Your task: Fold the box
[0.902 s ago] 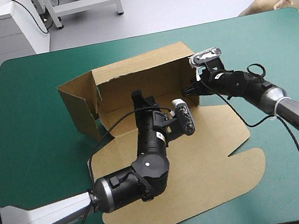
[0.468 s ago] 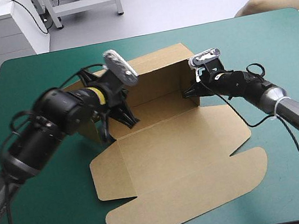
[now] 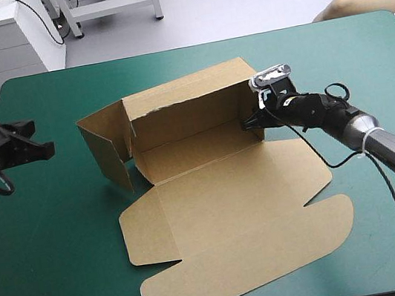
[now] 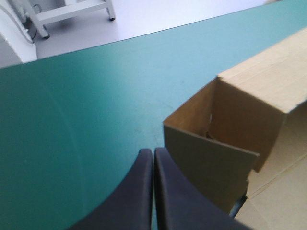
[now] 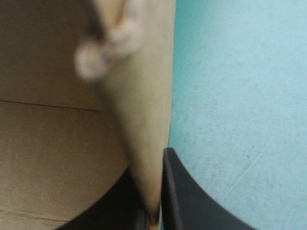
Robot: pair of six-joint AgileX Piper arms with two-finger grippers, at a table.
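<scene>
Box [image 3: 219, 189]: brown board at the middle of the teal-green table [image 3: 62, 244], back wall and both end walls raised, lid flat toward the near edge. Right gripper [image 3: 247, 121]: clamped on the right end wall [image 3: 246, 87]; you do best to hold it upright and steady. Left gripper [image 3: 46, 150]: pressed together, empty, near the table's left edge, well apart from the box; bring it in against the splayed left flap [image 3: 100, 152] to square that corner.

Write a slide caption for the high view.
Right claw pinches the end wall of the half-folded brown cardboard box on the teal-green table cover; left claw hovers near the left edge.
</scene>
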